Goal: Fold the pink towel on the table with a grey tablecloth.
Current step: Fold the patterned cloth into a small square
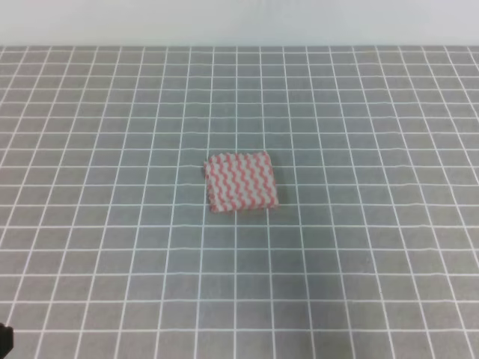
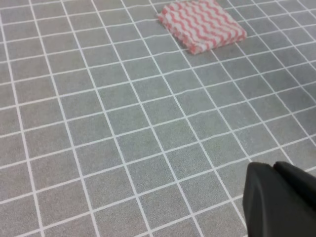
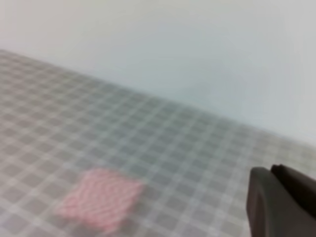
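The pink towel lies folded into a small thick square in the middle of the table with a grey tablecloth, layered edges showing along its left and front sides. In the left wrist view the pink towel sits far off at the top, well apart from my left gripper, whose dark fingers meet along a thin seam with nothing between them. The right wrist view is blurred: the pink towel is at the lower left, and my right gripper hangs above the cloth at the lower right, fingers together and empty.
A pale wall runs behind the table's far edge. A small black part pokes in at the bottom left corner of the exterior view. Only gridded cloth surrounds the towel on all sides.
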Motion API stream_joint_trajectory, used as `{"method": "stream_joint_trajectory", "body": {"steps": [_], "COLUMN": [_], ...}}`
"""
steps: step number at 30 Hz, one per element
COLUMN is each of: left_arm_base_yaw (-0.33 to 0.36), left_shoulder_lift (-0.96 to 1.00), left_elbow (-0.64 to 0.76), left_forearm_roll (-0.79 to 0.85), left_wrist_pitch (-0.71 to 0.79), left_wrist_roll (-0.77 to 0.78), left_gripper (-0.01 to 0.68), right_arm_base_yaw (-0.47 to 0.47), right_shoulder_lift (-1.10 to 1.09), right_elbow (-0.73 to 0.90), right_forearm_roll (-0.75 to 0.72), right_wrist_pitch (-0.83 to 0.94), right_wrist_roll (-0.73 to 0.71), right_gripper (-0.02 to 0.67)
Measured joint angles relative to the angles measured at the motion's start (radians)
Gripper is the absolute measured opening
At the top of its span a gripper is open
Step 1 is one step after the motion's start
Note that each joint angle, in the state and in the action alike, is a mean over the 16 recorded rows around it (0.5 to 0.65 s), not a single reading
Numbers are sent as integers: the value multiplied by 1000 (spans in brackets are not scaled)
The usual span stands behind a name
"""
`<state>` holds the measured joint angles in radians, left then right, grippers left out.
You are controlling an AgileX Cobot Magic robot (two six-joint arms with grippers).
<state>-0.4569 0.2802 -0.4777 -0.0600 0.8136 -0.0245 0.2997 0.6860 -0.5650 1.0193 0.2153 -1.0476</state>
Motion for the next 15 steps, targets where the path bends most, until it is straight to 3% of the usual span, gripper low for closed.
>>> {"method": "stream_joint_trajectory", "body": {"steps": [7,15], "left_arm_base_yaw": [0,0], "left_shoulder_lift": [-1,1], "left_elbow": [0,0], "left_forearm_roll": [5,12], "left_wrist_pitch": [1,-3], "left_wrist_roll": [0,0], "left_gripper": [-2,-2], "right_arm_base_yaw": [-40,-137], "right_shoulder_lift": [-165,-458], "right_elbow": [140,341], "right_forearm_roll": [-27,-15], "right_wrist_pitch": [-196,-267], "right_wrist_roll": [-68,-79], "right_gripper": [-16,-17]}}
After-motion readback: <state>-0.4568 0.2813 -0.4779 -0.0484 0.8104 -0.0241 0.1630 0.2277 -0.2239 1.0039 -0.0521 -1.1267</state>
